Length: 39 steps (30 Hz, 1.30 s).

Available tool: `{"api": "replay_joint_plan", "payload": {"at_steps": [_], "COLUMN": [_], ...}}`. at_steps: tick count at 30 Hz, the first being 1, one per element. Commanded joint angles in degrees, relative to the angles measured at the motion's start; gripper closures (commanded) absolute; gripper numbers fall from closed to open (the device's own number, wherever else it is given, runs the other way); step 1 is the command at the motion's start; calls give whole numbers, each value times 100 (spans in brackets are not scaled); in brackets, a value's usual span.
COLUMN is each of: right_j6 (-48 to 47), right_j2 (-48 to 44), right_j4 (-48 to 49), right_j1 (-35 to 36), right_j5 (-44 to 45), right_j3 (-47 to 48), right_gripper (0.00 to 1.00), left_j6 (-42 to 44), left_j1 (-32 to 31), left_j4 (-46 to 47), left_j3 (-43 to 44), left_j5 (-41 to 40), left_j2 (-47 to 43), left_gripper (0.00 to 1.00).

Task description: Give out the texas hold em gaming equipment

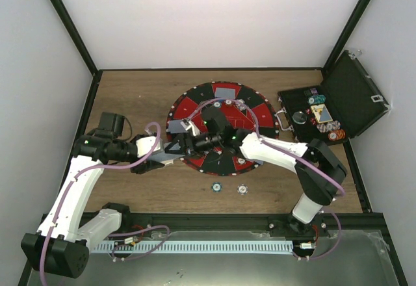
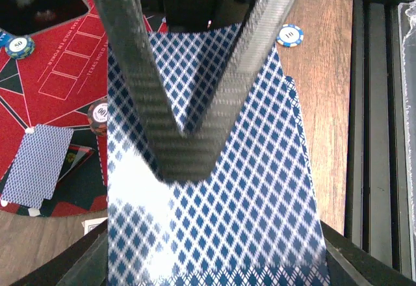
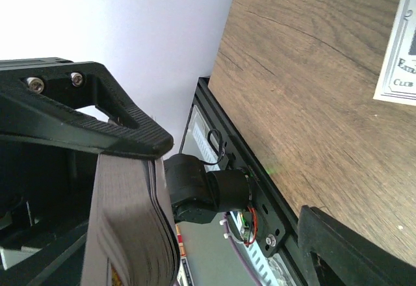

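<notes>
From above, both arms meet at the left edge of the large round red-and-black mat (image 1: pixel 188 107) on the wooden tabletop (image 1: pixel 136 97). A teal striped chip (image 1: pixel 215 186) and a white striped chip (image 1: pixel 242 188) lie on the wood just in front of the mat. The black hinged case (image 1: pixel 354 91) stands open at the right.

At the left wrist, the left tool (image 2: pixel 188 162) is pinched tight on a stack of blue-diamond-backed playing cards (image 2: pixel 260 201).

At the right wrist, the right tool (image 3: pixel 237 182) gapes wide. The stack's edge lies against its upper finger (image 3: pixel 97 127), and the lower finger is well clear.
</notes>
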Motion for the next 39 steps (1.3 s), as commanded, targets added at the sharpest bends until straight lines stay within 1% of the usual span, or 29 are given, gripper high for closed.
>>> {"api": "replay_joint_plan", "payload": {"at_steps": [1,8,13,16,21,23,26,36,39], "right_j6": [-64,139,203,212,278,269,253,82,-128], "right_j2": [-169,-495,-828,-1016,-1202,-1244,-1283,-1608,-1708], "right_j4": [-424,-162,-199,-262,-270,-319,-381,-693,-956], "right_j1": [-200,-209,-205,-206,-222,-251,-282,-599,-857], "right_j5": [277,100,136,205,277,311,308,168,4], "right_j3": [-199,-155,-150,-216,-308,-321,-321,-387,-323], "right_gripper": [26,28,35,42,66,73,81,98,99], "left_j6": [177,161,166,168,166,166,167,157,157], "left_j1": [2,3,2,2,2,3,2,4,4], "left_j4": [48,96,101,110,125,127,127,119,110], "left_j3": [264,201,172,153,134,130,128,115,113], "left_j5": [413,392,366,372,383,377,362,347,329], "left_j2": [-51,-53,-74,-75,-79,-84,-84,-84,-92], "left_gripper": [91,91,91,91,91,91,91,91,91]}}
